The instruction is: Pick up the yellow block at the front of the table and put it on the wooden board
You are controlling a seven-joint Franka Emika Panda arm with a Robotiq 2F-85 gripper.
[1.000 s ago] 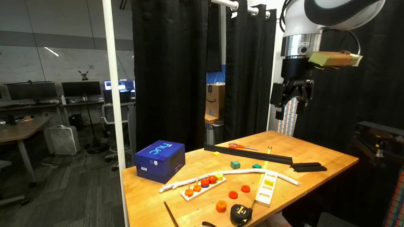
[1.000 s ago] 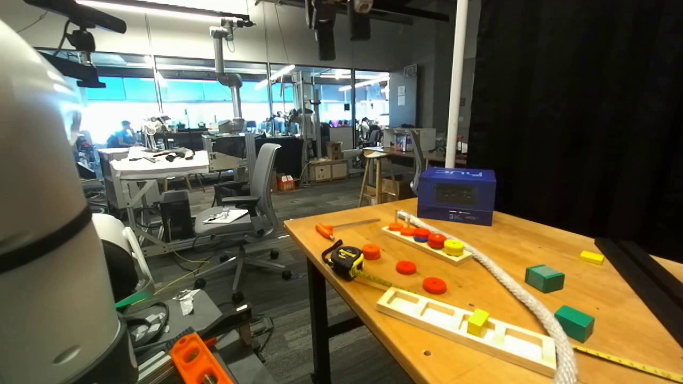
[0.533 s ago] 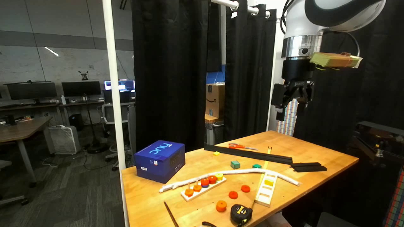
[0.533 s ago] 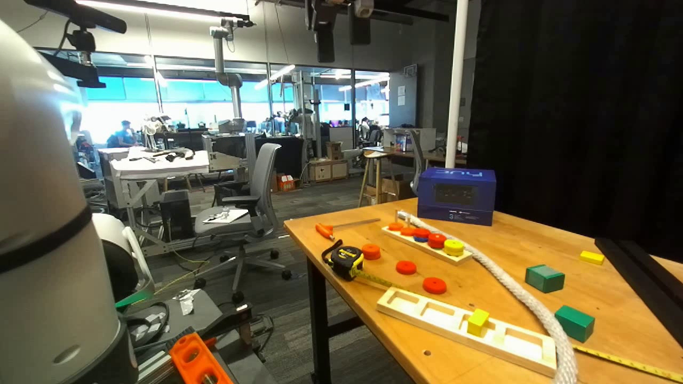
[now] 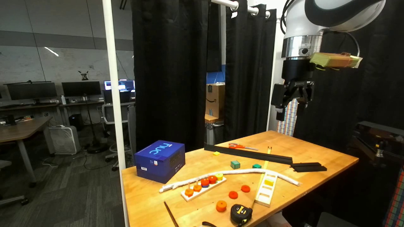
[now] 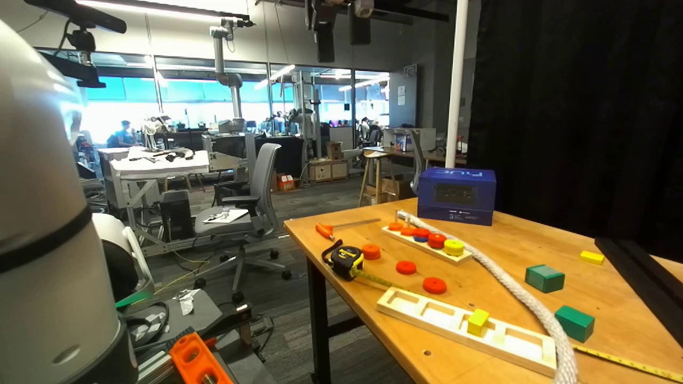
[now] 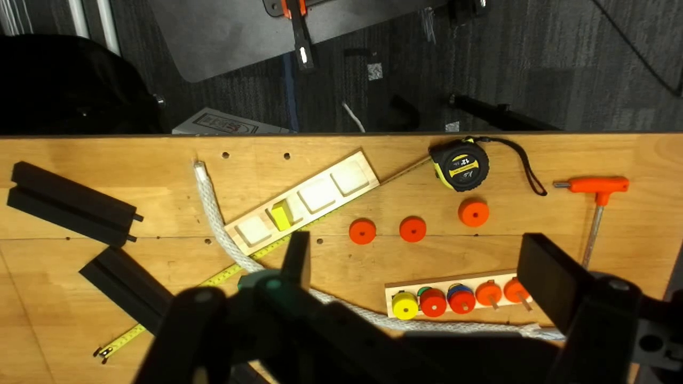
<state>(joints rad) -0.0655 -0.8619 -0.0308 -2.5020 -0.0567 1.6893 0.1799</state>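
A small yellow block [image 5: 216, 153] lies flat on the table near a long black strip; it also shows in an exterior view [image 6: 592, 257] and does not show in the wrist view. The wooden board [image 5: 264, 198] is pale, with a row of square recesses; it shows in an exterior view [image 6: 405, 308] and the wrist view [image 7: 319, 195]. Another yellow block [image 6: 477, 322] sits in one recess, also in the wrist view [image 7: 282, 215]. My gripper [image 5: 290, 113] hangs high above the table. In the wrist view its fingers [image 7: 417, 240] are wide apart with nothing between them.
A white rope [image 6: 523, 290] curves past the board. Two green blocks [image 6: 544, 278] lie beyond it. A peg strip [image 7: 392, 304] holds coloured discs. Loose red-orange discs [image 7: 412, 229], a tape measure [image 7: 463, 165], a T-handle tool [image 7: 597, 185], black strips [image 5: 246, 153] and a blue box [image 5: 161, 160] surround.
The arm and gripper have sunk by a very small amount since one second ago and have been still over the last half second. The objects on the table have not moved.
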